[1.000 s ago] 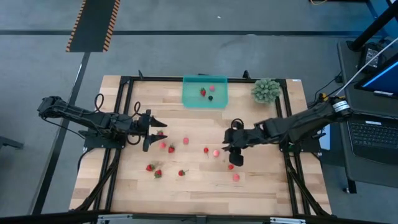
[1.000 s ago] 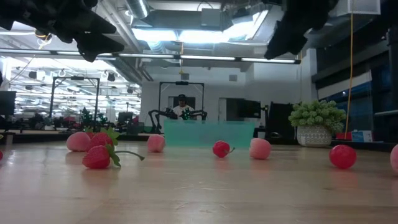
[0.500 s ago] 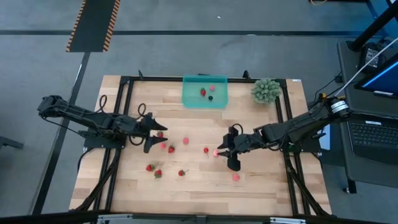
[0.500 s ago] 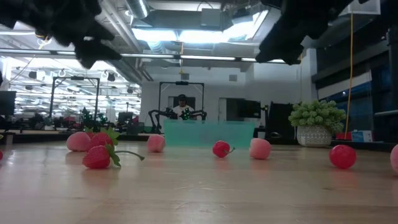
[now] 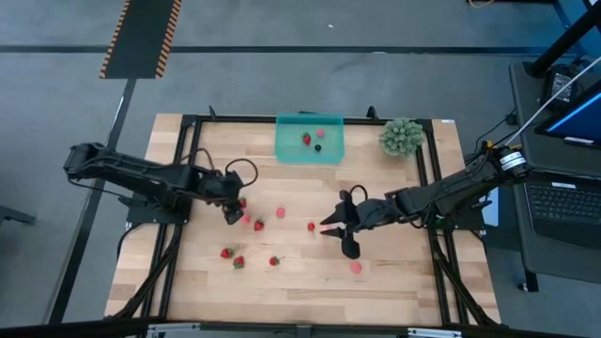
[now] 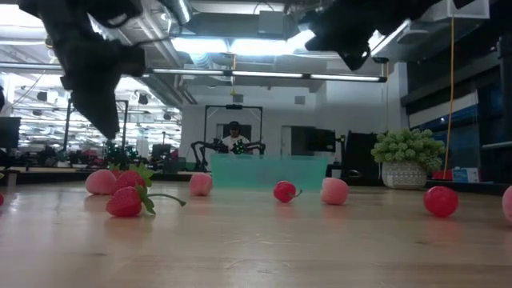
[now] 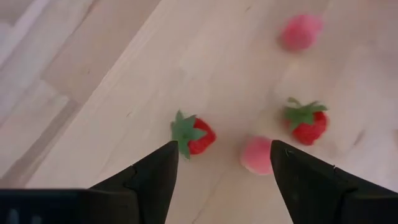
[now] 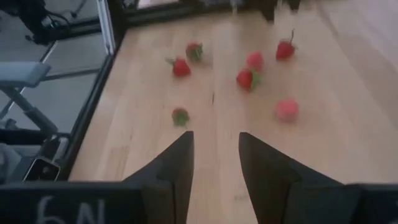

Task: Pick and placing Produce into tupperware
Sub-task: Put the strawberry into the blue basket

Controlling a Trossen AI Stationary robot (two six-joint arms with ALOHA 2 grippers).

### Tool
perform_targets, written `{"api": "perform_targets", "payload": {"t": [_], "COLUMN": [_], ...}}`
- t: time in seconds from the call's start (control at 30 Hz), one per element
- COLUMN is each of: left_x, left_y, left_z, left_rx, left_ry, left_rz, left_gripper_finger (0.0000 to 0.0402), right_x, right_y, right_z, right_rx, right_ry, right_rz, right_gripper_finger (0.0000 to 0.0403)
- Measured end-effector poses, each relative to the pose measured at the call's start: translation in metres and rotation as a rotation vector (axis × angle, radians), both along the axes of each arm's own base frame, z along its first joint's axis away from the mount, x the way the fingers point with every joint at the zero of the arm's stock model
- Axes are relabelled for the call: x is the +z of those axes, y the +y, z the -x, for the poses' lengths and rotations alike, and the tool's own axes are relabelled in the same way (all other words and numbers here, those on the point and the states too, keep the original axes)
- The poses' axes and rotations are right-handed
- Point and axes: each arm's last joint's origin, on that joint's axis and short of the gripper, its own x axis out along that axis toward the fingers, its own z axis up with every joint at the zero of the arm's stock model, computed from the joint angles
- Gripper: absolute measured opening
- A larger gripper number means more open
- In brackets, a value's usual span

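Left gripper (image 7: pixel 221 165): hovering over a strawberry (image 7: pixel 194 134), fingers spread.
Right gripper (image 8: pixel 214 155): hanging mid-table, fingers parted, holding nothing.

Light wooden table (image 5: pixel 394 282), scattered red and pink berries (image 5: pixel 232 253), teal tupperware (image 5: pixel 291 148), spiky green plant ball (image 5: pixel 402 136)

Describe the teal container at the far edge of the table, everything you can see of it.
The tupperware is a shallow, rectangular, translucent teal-green plastic box, lidless, sitting flat on the wooden table's far edge, centred. Inside lie a red strawberry, a pink piece and a dark berry. Neither gripper touches it. In the low view it shows as a low teal band behind the scattered fruit.
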Motion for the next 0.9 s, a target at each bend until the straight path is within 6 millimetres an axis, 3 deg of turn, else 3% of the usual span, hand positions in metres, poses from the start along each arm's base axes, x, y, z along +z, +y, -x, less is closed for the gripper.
{"api": "perform_targets", "payload": {"t": [0.3, 0.9], "left_x": [-0.02, -0.048], "left_y": [0.009, 0.022], "left_z": [-0.011, -0.03], "left_rx": [0.164, 0.274], "left_ry": [0.104, 0.161], "left_rz": [0.117, 0.103], "left_gripper_finger": [0.0246, 0.0246], "right_x": [0.004, 0.004], "right_y": [0.0, 0.0], "right_z": [-0.002, -0.002], "right_rx": [-0.008, 0.008], "right_ry": [-0.052, -0.059], "right_rz": [0.023, 0.058], "right_gripper_finger": [0.0129, 0.0129]}}
